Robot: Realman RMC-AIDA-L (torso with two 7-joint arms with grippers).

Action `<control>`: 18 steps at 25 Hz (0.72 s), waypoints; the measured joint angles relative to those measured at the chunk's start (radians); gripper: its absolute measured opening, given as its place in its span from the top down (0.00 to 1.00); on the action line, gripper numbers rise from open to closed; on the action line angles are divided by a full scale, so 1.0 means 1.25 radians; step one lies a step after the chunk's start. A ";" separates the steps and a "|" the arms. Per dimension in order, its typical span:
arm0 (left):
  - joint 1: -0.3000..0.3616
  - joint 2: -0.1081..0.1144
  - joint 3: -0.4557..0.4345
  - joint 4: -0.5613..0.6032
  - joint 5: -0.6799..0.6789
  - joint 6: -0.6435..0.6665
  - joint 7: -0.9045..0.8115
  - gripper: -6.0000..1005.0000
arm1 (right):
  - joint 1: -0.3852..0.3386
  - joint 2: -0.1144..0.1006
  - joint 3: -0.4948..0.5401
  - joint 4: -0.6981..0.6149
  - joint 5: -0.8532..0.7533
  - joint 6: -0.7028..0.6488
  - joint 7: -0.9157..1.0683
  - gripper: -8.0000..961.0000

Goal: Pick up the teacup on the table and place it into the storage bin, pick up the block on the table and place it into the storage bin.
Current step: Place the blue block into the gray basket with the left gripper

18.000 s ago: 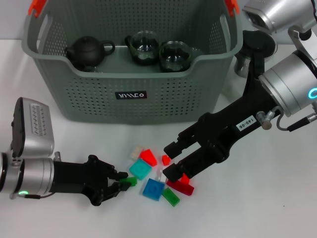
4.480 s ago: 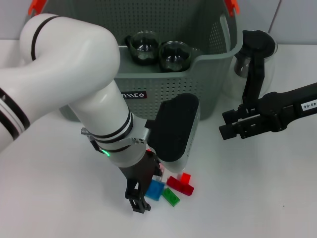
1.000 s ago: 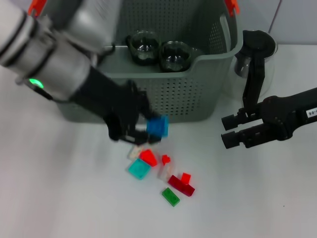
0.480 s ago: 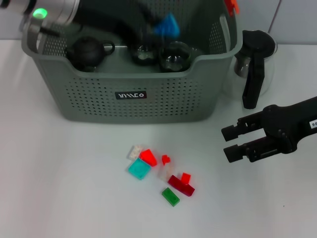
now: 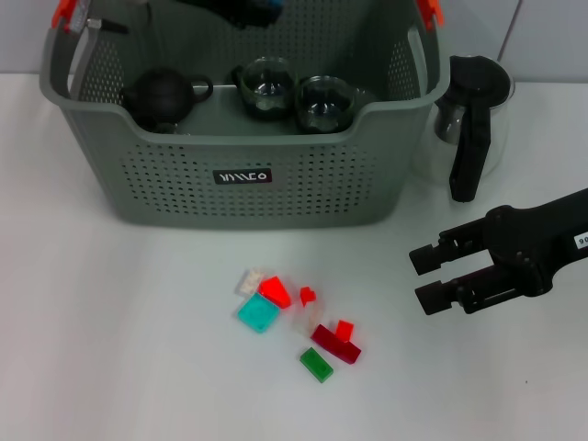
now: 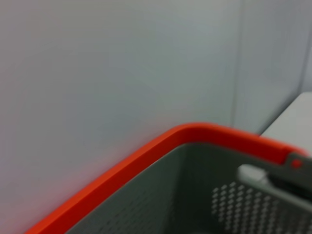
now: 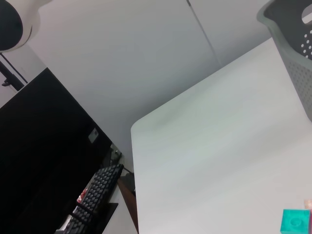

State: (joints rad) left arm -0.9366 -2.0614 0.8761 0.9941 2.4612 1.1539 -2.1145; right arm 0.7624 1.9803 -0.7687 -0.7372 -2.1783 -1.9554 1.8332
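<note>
The grey-green storage bin [image 5: 241,197] stands at the back of the table. Inside it are two glass teacups [image 5: 265,84] [image 5: 323,101] and a black teapot [image 5: 162,94]. My left gripper [image 5: 246,11] hangs over the bin's back part at the top edge of the head view, with a bit of a blue block [image 5: 268,9] showing at its tip. Loose blocks lie on the table in front of the bin: teal [image 5: 258,315], red [image 5: 274,291], dark red [image 5: 335,342], green [image 5: 318,364]. To their right my right gripper [image 5: 424,277] hovers open, holding nothing.
A glass kettle with a black handle [image 5: 470,119] stands right of the bin, behind my right arm. The left wrist view shows the wall and the bin's orange rim [image 6: 146,156] and grey mesh side. In the right wrist view, the table, a bin corner [image 7: 292,39] and the teal block [image 7: 295,222] appear.
My left gripper has carried the blue block from in front of the bin up and over it, now at the back above the bin. My right gripper has moved to the right, away from the blocks.
</note>
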 joint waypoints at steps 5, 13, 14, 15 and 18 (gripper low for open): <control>0.006 0.003 0.004 -0.007 0.021 -0.015 -0.021 0.52 | 0.004 0.001 -0.004 0.000 0.000 0.001 0.000 0.27; 0.025 -0.004 0.011 0.004 0.028 -0.009 -0.023 0.51 | 0.010 0.002 -0.004 -0.003 0.000 0.008 -0.001 0.27; 0.026 -0.004 0.010 0.004 0.028 -0.007 -0.024 0.51 | 0.010 0.002 -0.004 -0.004 0.000 0.008 -0.002 0.27; 0.027 -0.005 0.008 0.005 0.028 -0.006 -0.024 0.51 | 0.011 0.002 -0.004 -0.004 0.000 0.008 -0.004 0.27; 0.033 -0.006 0.003 0.016 0.024 -0.003 -0.028 0.50 | 0.011 0.003 -0.004 -0.004 0.000 0.009 -0.007 0.27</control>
State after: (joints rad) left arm -0.8950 -2.0684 0.8799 1.0141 2.4915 1.1505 -2.1498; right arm 0.7762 1.9835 -0.7731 -0.7422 -2.1782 -1.9437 1.8245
